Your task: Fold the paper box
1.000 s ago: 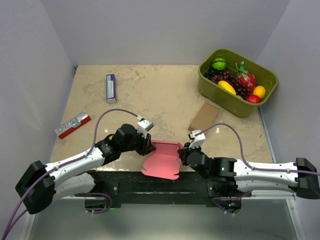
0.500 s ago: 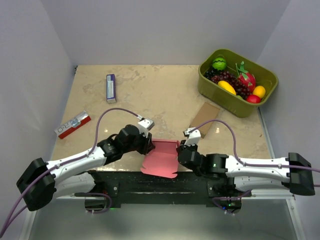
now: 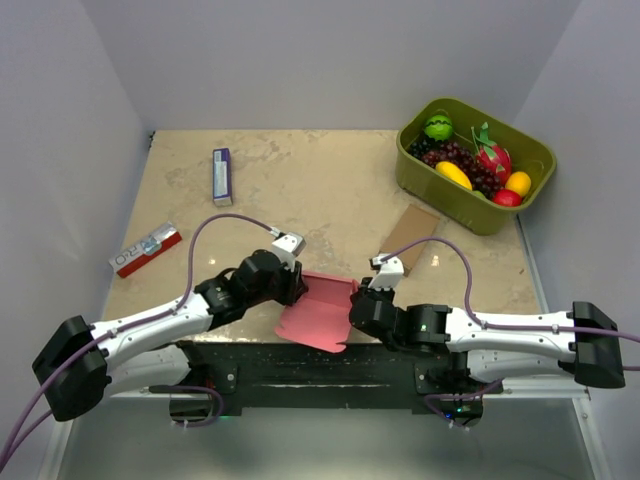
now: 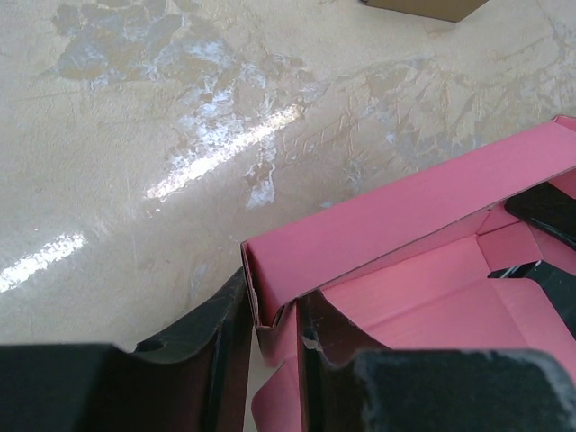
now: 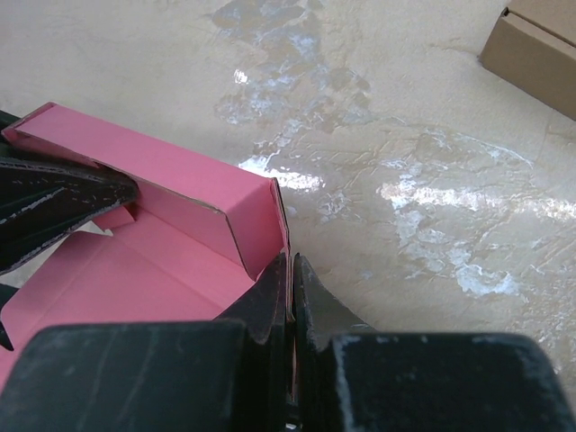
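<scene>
paper box (image 3: 318, 318) farther left, askew

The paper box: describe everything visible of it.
The paper box is thin pink-red card, partly folded: a back wall and short side walls stand up, while a wide flap spreads toward the arm bases. It is held up over the near edge of the table. The left gripper pinches its left corner wall, the right gripper its right wall.

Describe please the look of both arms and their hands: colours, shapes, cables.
The left arm and the right arm have white links between bulky black joints. A thin purple cable loops along each to a small pale camera block at the wrist. The left hand and the right hand are black, with matte, wedge-shaped, scuffed fingers.
</scene>
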